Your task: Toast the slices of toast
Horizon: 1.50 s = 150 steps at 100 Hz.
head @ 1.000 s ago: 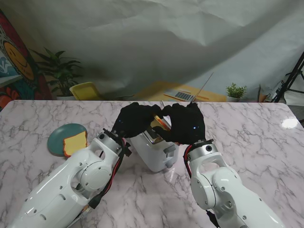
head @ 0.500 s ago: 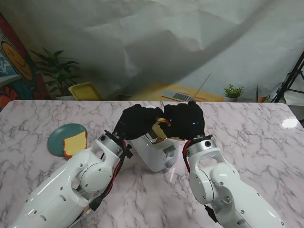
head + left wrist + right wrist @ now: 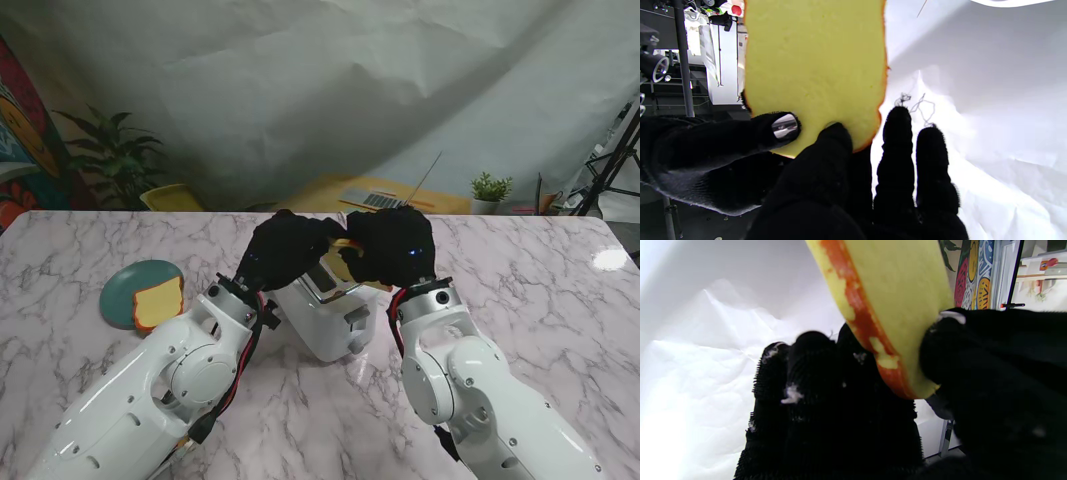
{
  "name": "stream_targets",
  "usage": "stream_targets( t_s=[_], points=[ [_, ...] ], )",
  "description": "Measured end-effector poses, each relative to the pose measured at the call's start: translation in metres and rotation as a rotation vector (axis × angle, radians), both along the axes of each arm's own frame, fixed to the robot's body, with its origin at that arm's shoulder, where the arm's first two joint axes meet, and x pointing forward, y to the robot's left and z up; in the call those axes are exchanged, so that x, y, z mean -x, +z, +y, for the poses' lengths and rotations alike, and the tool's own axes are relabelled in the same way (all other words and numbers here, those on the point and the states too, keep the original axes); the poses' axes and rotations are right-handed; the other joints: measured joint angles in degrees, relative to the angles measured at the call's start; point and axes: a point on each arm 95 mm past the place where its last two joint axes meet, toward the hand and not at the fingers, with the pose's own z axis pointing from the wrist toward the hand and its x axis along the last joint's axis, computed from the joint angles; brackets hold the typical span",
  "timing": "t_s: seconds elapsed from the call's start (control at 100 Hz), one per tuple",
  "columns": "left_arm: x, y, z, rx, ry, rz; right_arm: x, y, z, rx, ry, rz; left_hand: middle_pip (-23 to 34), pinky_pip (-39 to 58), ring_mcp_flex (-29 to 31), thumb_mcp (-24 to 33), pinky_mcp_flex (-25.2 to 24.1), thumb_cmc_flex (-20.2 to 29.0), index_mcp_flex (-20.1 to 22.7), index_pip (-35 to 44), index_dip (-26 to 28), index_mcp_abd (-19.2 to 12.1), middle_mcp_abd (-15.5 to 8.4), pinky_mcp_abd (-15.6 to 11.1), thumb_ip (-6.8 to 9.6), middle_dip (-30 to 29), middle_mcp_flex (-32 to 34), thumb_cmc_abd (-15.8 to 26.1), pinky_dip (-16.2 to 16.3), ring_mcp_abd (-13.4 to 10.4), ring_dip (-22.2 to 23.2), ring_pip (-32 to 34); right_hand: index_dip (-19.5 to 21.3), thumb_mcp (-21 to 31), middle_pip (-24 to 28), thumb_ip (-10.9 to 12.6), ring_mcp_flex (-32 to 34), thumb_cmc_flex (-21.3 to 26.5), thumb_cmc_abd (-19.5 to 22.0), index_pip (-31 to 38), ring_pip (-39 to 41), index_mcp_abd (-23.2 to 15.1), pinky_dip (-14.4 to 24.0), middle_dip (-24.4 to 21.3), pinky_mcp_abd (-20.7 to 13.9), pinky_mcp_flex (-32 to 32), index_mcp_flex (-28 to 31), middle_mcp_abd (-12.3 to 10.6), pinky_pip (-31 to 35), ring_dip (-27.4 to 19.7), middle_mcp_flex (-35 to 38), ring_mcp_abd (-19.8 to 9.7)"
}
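A white toaster [image 3: 325, 315] stands mid-table, tilted a little in the stand view. Just above its slots, both black-gloved hands meet around one yellow toast slice [image 3: 343, 245], of which only a sliver shows there. In the left wrist view my left hand [image 3: 840, 173] has its thumb and a finger pressed on the slice [image 3: 813, 66] at its lower edge. My right hand [image 3: 840, 406] pinches the slice [image 3: 893, 296], with its orange crust, between thumb and fingers. A second toast slice [image 3: 158, 300] lies on a teal plate [image 3: 125, 285] at the left.
The marble table [image 3: 520, 290] stretches out to the right of the toaster. Behind the table hangs a white sheet, with potted plants, a yellow chair and a laptop on a wooden desk beyond the far edge.
Both hands have risen slightly and moved farther from me, keeping the slice between them over the toaster. The plate and its slice have not moved.
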Motion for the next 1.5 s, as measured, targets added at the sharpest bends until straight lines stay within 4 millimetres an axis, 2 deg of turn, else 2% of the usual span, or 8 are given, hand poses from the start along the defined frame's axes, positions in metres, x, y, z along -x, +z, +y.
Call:
stream_targets(
  t_s=[0.09,0.14,0.36,0.56,0.73,0.95,1.17,1.5],
  points=[
    [-0.001,0.002,0.002,-0.007,0.018,-0.019,0.0,0.002,-0.001,-0.003,-0.004,-0.005,0.07,-3.11,-6.03,-10.21,-3.98,-0.31,-2.03,-5.06,0.56,4.35,1.41,-0.01,0.53,-8.79,-7.42,2.78,-1.13,0.95,-4.62,-2.76,0.87,1.65,0.92,-0.62,0.07,-0.02,-0.37,0.0,1.4,0.59,-0.4,0.91,0.0,0.56,0.74,0.0,0.46,0.49,0.03,0.0],
    [-0.002,0.003,0.004,-0.011,0.029,-0.034,0.0,0.004,-0.002,-0.005,-0.01,-0.006,-0.8,-4.7,-8.79,-12.51,-5.73,-1.92,-2.74,-8.98,0.61,6.59,2.22,-0.01,0.45,-11.85,-10.67,3.9,-1.98,1.68,-6.58,-3.73,1.47,2.18,1.45,-0.7,0.07,-0.03,-0.37,0.0,1.54,0.67,-0.57,1.38,0.0,0.72,0.74,0.0,0.51,0.66,0.04,0.0],
    [-0.007,0.011,0.015,-0.012,0.061,-0.049,-0.001,0.005,-0.008,-0.035,-0.114,0.011,-6.07,-11.03,-18.51,-13.49,-12.31,-9.19,-5.45,-24.79,0.05,11.88,5.51,-0.87,0.43,-16.08,-20.54,10.81,-5.19,2.41,-12.24,-7.02,3.73,2.95,4.47,-1.79,0.15,-0.28,-0.37,0.03,5.62,1.34,-0.6,2.84,0.03,2.2,0.76,-0.13,2.67,2.2,0.05,-0.3],
    [-0.006,0.026,0.038,-0.107,0.025,0.059,-0.006,0.007,-0.004,-0.111,-0.173,0.023,-9.97,-16.59,-23.07,-12.86,-15.35,-14.33,-5.62,-34.25,-4.59,12.86,5.85,-2.33,0.43,-18.39,-24.88,14.73,-7.38,2.14,-16.8,-11.04,4.31,4.23,5.46,-2.36,0.17,-0.29,-0.37,0.04,6.65,1.82,-0.61,2.95,0.06,2.69,0.95,-0.13,2.94,2.31,0.05,-0.31],
    [0.002,0.039,0.063,-0.218,-0.004,0.102,-0.014,0.008,0.003,-0.211,-0.234,0.041,-14.28,-23.73,-30.35,-13.71,-19.22,-19.36,-9.81,-40.71,-7.13,15.08,7.5,-3.85,0.43,-20.49,-31.65,17.11,-10.93,2.23,-21.27,-14.17,4.32,4.28,5.75,-2.37,0.18,-0.29,-0.37,0.12,6.7,2.2,-0.61,3.02,0.07,2.9,1.0,-0.13,3.18,2.31,0.06,-0.31],
    [0.01,0.041,0.085,-0.262,-0.017,0.141,-0.021,0.006,0.019,-0.253,-0.229,0.05,-17.17,-32.25,-37.28,-15.35,-21.76,-23.87,-15.46,-44.11,-8.39,17.81,8.73,-4.43,0.43,-21.24,-38.3,20.77,-15.08,2.63,-24.78,-14.91,4.32,4.82,6.24,-2.43,0.18,-0.29,-0.37,0.7,7.02,2.82,-0.63,2.99,0.1,2.9,1.01,-0.13,3.25,2.31,0.05,-0.31],
    [0.016,0.037,0.093,-0.299,-0.026,0.155,-0.029,-0.001,0.03,-0.32,-0.251,0.051,-17.72,-39.08,-38.92,-15.15,-21.97,-25.06,-19.4,-45.82,-9.05,19.45,9.7,-4.93,0.43,-21.86,-41.65,21.02,-15.82,2.58,-26.96,-18.64,4.32,4.84,6.27,-2.44,0.19,-0.29,-0.37,0.72,7.02,2.84,-0.66,2.82,0.11,2.9,1.01,-0.13,3.27,2.31,0.06,-0.31],
    [0.028,0.036,0.098,-0.355,-0.088,0.195,-0.042,-0.013,0.046,-0.349,-0.275,0.038,-17.91,-43.23,-38.99,-15.15,-21.81,-26.3,-20.11,-46.18,-9.08,19.65,10.04,-5.02,0.42,-23.26,-42.38,21.53,-15.82,2.56,-27.02,-20.54,3.46,4.84,6.37,-2.52,0.19,-0.29,-0.37,0.79,7.02,2.9,-0.68,2.12,0.82,2.91,1.01,-0.13,3.43,2.31,0.05,-0.31]
  ],
)
